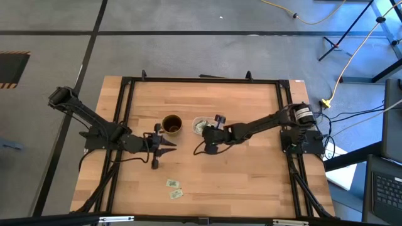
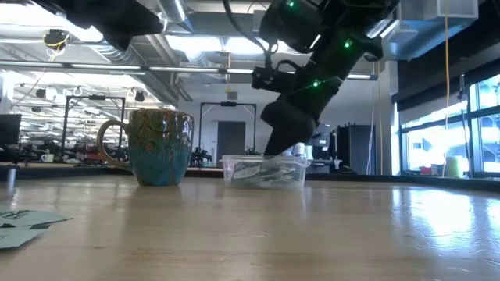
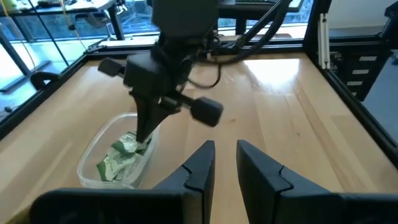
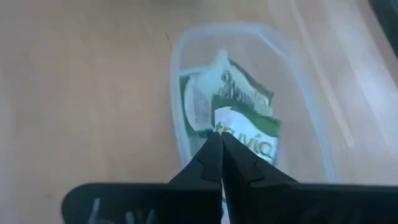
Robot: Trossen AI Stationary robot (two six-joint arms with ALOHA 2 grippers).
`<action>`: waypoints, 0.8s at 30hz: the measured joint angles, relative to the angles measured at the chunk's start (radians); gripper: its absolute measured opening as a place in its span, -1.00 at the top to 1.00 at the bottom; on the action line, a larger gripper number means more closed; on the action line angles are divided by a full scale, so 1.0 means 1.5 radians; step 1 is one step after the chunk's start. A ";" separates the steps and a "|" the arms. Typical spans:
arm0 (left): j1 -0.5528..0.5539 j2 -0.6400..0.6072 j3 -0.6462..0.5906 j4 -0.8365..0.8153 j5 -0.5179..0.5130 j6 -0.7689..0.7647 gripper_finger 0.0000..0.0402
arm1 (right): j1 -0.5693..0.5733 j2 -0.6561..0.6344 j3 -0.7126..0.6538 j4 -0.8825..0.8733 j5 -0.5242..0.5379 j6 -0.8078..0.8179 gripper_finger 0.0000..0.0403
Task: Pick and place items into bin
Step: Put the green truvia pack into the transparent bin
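Note:
The clear shallow bin (image 1: 200, 125) sits at mid-table, right of the brown mug (image 1: 171, 124), with several pale green and white packets (image 3: 115, 163) lying inside. My right gripper (image 4: 221, 140) points down into the bin, shut on one packet (image 4: 249, 140). My left gripper (image 1: 166, 147) hovers open just on the near side of the mug, touching nothing; in its wrist view its fingers (image 3: 202, 165) stand apart. Two more packets (image 1: 174, 188) lie flat on the table near its near edge. My right gripper pinches a green and white packet by its edge (image 4: 231, 132) between the two shut fingertips, coming from above and pointing down. The packet sits inside the bin's rim (image 4: 177, 93), over the other packets; whether it rests on them I cannot tell.
The mug (image 2: 160, 147) stands close to the bin's (image 2: 264, 172) left side. A black frame (image 1: 125, 113) runs along the table's left, right and far edges. Bare wood lies between the bin and the loose packets (image 2: 23, 222).

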 joint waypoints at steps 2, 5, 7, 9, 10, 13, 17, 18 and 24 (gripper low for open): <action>-0.001 0.000 0.000 -0.002 0.002 0.000 0.70 | -0.003 0.010 0.000 0.007 0.000 0.000 1.00; -0.003 0.000 0.000 -0.006 0.002 0.000 0.70 | -0.003 0.014 0.000 0.005 -0.001 -0.001 1.00; -0.003 0.000 0.000 -0.008 0.002 0.000 0.70 | -0.003 0.013 0.000 0.008 -0.001 -0.001 0.99; -0.003 0.000 0.000 -0.007 0.002 0.000 0.70 | -0.003 0.012 0.000 0.006 -0.001 0.000 0.97; -0.003 0.000 0.000 -0.007 0.002 0.000 0.70 | -0.003 0.011 0.000 0.008 -0.001 0.000 0.96; -0.003 0.000 0.000 -0.008 0.002 0.000 0.70 | -0.003 0.011 0.000 0.000 0.000 -0.002 0.91; -0.003 0.000 0.000 -0.010 0.004 0.001 0.70 | -0.003 0.011 0.000 -0.001 0.002 0.000 0.82; -0.003 0.000 0.000 -0.012 0.010 0.002 0.70 | -0.004 0.011 0.000 -0.001 0.003 0.000 0.79; -0.003 0.000 0.000 -0.012 0.088 0.043 0.70 | -0.006 0.010 0.004 -0.006 0.010 0.001 0.51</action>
